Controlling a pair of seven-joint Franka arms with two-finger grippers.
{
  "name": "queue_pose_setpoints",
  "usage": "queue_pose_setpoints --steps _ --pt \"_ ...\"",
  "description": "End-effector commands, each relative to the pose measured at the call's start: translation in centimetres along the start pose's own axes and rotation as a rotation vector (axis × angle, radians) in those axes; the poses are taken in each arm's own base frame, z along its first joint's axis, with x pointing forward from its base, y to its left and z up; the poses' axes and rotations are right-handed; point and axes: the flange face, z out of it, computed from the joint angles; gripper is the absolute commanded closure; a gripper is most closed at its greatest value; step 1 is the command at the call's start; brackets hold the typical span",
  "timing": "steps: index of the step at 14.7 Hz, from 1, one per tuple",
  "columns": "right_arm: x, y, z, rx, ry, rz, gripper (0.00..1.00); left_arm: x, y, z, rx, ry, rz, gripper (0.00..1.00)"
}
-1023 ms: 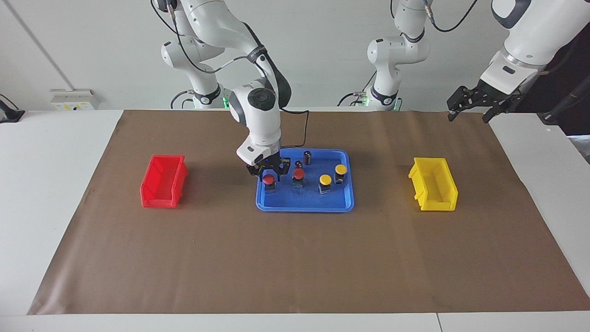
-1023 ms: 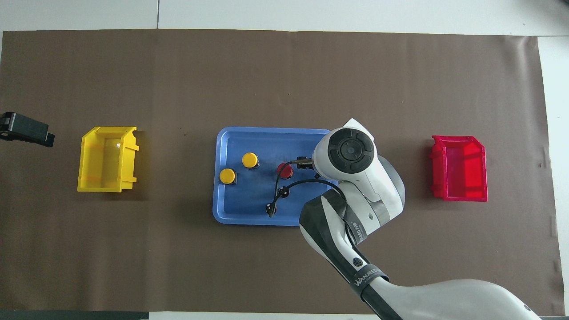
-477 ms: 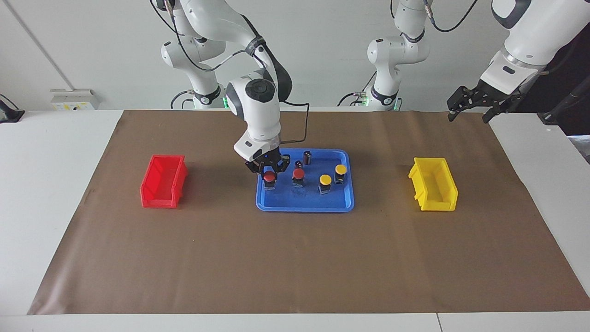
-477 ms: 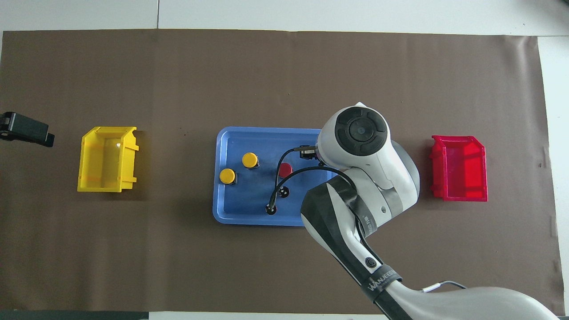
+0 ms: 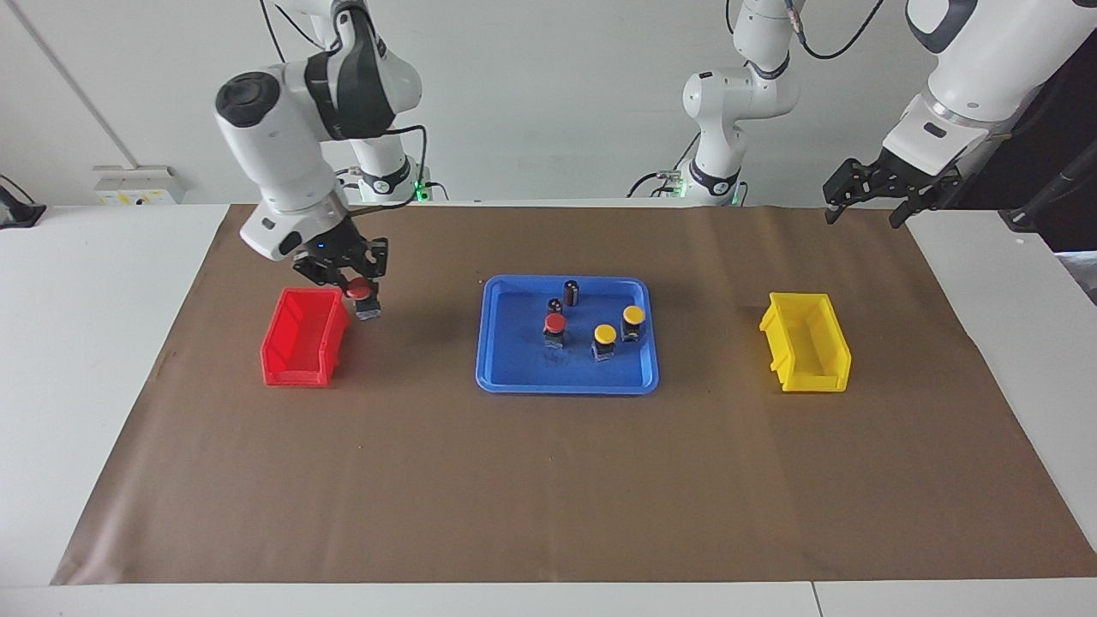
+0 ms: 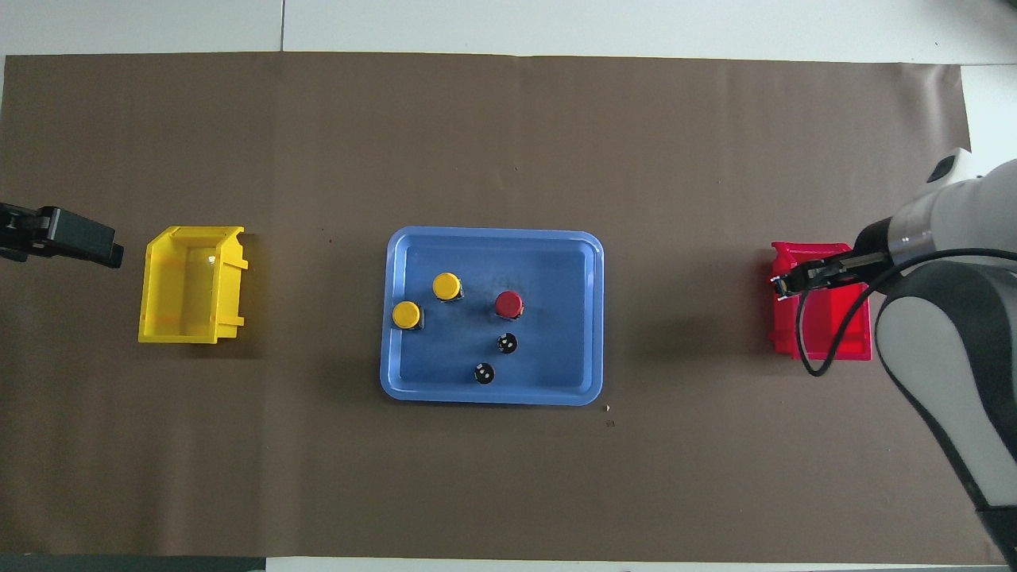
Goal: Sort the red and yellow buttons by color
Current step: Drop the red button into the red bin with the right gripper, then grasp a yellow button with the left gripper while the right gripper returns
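Observation:
My right gripper (image 5: 355, 279) is shut on a red button (image 5: 363, 298) and holds it in the air, over the wall of the red bin (image 5: 302, 338) that faces the tray. In the overhead view the right gripper (image 6: 785, 282) covers that wall of the red bin (image 6: 826, 322), and the held button is hidden. One red button (image 5: 555, 323) and two yellow buttons (image 5: 605, 333) (image 5: 633, 314) stand in the blue tray (image 5: 514, 377). My left gripper (image 5: 867, 199) waits open and empty, raised over the left arm's end of the table.
Two dark capless cylinders (image 5: 572, 291) (image 5: 554, 305) stand in the tray, nearer to the robots than the buttons. An empty yellow bin (image 5: 806, 343) stands toward the left arm's end. Brown paper covers the table.
My right gripper lifted one red button out of the tray and carried it toward the right arm's end, up to the red bin. The left arm barely moved.

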Motion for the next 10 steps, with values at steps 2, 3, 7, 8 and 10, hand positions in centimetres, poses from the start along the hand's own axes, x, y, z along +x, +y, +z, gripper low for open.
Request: queue_pose_setpoints --steps 2,3,7,8,10 --pt "-4.2 3.8 2.7 0.026 0.026 -0.019 0.86 -3.7 8.6 8.5 -0.034 0.161 -0.159 0.01" --pt "-4.6 3.9 3.5 0.024 0.028 -0.024 0.86 -3.7 9.7 10.1 -0.036 0.163 -0.166 0.01" --pt "-5.8 5.8 6.6 -0.003 0.072 -0.078 0.86 -2.6 14.5 16.0 -0.047 0.139 -0.236 0.03" --pt "-5.9 5.8 7.3 -0.01 0.083 -0.075 0.86 -2.6 16.0 17.8 -0.049 0.132 -0.257 0.04" --pt "-6.0 5.9 8.4 -0.02 0.095 -0.077 0.86 -2.6 19.6 21.0 -0.06 0.133 -0.297 0.05"
